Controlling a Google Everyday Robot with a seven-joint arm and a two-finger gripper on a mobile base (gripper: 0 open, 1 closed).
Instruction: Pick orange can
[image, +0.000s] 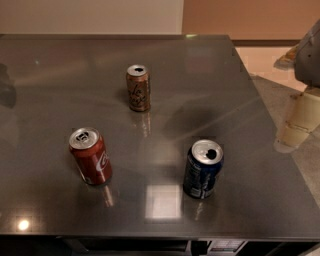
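Note:
The orange can (138, 88) is a slim bronze can with pale script and a silver top. It stands upright on the dark grey table (60, 75), towards the back and a little left of centre. My gripper (295, 127) shows as a pale cream shape under a grey arm part at the right edge of the camera view. It hangs over the table's right side, far to the right of the orange can and apart from every can. It holds nothing that I can see.
A red cola can (90, 155) stands upright at the front left. A dark blue can (202, 169) stands upright at the front right, nearest to the gripper. The table's right edge borders a pale floor (265, 57).

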